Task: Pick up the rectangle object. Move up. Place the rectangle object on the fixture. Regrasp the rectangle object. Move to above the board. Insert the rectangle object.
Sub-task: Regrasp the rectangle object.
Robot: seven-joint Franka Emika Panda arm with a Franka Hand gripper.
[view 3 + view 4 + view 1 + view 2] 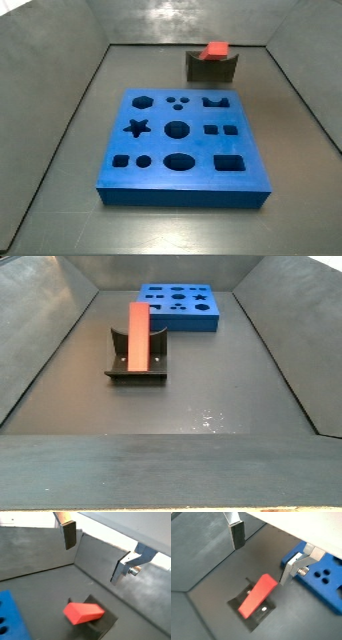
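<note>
The red-orange rectangle object (139, 334) rests in the notch of the dark fixture (136, 374), with nothing holding it. It shows in both wrist views (83, 612) (258, 595) and end-on in a side view (214, 50). My gripper (93, 554) (263, 554) is open and empty, raised above the block and apart from it. It shows in neither side view. The blue board (181, 150) with shaped holes lies on the floor beside the fixture (211, 70). It also shows at the edge of both wrist views (10, 619) (324, 579).
Grey sloping walls (54, 90) (40, 336) enclose the dark floor (201, 406) on all sides. The fixture stands near one end wall (174, 20).
</note>
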